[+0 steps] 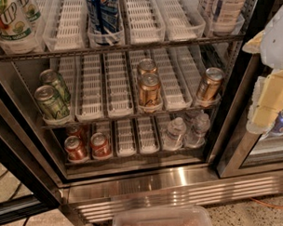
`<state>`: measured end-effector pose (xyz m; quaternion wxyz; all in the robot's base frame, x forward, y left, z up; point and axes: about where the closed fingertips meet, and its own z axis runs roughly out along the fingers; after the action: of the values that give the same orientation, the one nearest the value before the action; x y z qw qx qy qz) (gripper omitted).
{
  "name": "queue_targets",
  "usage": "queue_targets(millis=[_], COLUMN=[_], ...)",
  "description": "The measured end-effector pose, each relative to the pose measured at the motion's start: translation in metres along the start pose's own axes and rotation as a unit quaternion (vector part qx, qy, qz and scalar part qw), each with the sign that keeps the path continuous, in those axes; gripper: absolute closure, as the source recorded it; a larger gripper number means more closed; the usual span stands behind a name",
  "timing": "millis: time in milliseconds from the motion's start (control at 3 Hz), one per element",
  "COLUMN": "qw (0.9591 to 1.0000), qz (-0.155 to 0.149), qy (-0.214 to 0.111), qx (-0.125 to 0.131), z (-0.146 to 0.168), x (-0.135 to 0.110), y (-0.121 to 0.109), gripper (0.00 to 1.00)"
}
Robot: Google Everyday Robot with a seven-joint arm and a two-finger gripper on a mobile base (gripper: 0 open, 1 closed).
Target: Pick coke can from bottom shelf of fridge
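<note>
The fridge (181, 188) stands open in front of me, with a shiny ribbed steel base. On the bottom shelf (133, 158), three red coke cans stand in the left lanes: two at the front (76, 149) (100, 145) and one behind (77, 131). My gripper (267, 106) is a blurred white and pale-yellow shape at the right edge, outside the fridge. It is to the right of and above the coke cans, in front of the door frame, and far from them.
Clear water bottles (174, 133) stand at the right of the bottom shelf. Copper-gold cans (149, 91) and green cans (51, 103) stand on the middle rack. A blue can stands on the rack above. A clear plastic tub (161, 220) lies on the floor below. The black door frame (235, 130) is at the right.
</note>
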<state>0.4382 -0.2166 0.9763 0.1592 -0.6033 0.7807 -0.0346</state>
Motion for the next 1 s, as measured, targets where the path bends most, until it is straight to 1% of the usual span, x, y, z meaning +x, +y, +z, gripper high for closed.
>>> queue_targets(millis=[333, 667, 1000], qw=[1.0000, 0.9999, 0.9994], qz=[0.000, 0.007, 0.012], qy=[0.000, -0.012, -0.028], qx=[0.000, 0.003, -0.016], z=[0.000, 0.010, 0.050], x=[0.000, -0.003, -0.014], y=[0.000, 0.004, 0.022], gripper=[0.00, 0.00, 0.00])
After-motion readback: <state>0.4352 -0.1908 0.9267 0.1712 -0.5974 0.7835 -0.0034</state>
